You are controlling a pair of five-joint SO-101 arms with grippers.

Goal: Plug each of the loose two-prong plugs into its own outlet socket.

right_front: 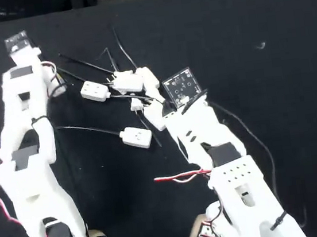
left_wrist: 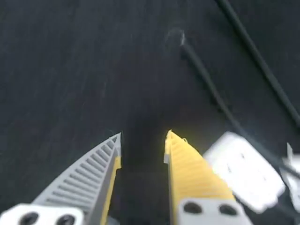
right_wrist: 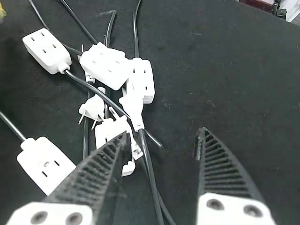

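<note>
Several white outlet sockets and two-prong plugs on black cords lie bunched on the black cloth. In the right wrist view, one socket [right_wrist: 47, 50] sits far out and a second socket [right_wrist: 105, 64] lies against a third socket [right_wrist: 140, 79]. A fourth socket [right_wrist: 44, 164] lies apart. Two loose plugs, one [right_wrist: 92, 108] and another [right_wrist: 112, 133], lie just off my right gripper [right_wrist: 163, 134], which is open over a cord and holds nothing. My left gripper [left_wrist: 143, 136] is open above bare cloth, beside a socket [left_wrist: 243, 173]. From above, that socket [right_front: 94, 90] lies right of the left gripper [right_front: 56, 85].
Black cords [right_front: 82, 64] fan out from the cluster toward the table's far side. Another socket [right_front: 136, 137] lies between the two arms. Red and white wires [right_front: 180, 177] hang off the right arm. Open black cloth [right_front: 266, 53] spreads to the right.
</note>
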